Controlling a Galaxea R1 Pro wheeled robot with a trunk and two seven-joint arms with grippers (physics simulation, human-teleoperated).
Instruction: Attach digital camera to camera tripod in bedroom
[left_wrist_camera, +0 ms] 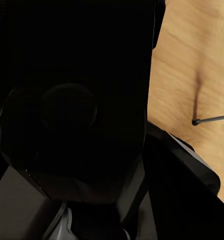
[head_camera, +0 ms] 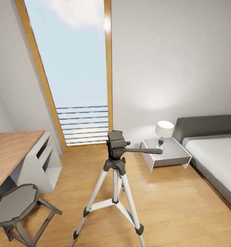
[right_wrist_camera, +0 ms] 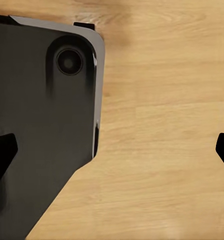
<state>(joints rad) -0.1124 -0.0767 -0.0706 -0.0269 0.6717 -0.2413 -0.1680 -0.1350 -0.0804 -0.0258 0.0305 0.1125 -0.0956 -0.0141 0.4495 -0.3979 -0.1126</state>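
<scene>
Camera tripod [head_camera: 115, 178] stands on the wood floor [head_camera: 177, 202]; right gripper [right_wrist_camera: 114, 147] spread wide, left gripper's state unclear.

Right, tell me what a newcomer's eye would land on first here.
The camera tripod stands front and centre on the wood floor, silver legs spread, its dark pan head bare and the long handle pointing toward the bedside table. Behind it rises a tall wood-framed window full of sky. A small lit lamp glows on that table beside the grey-headboard bed.
</scene>
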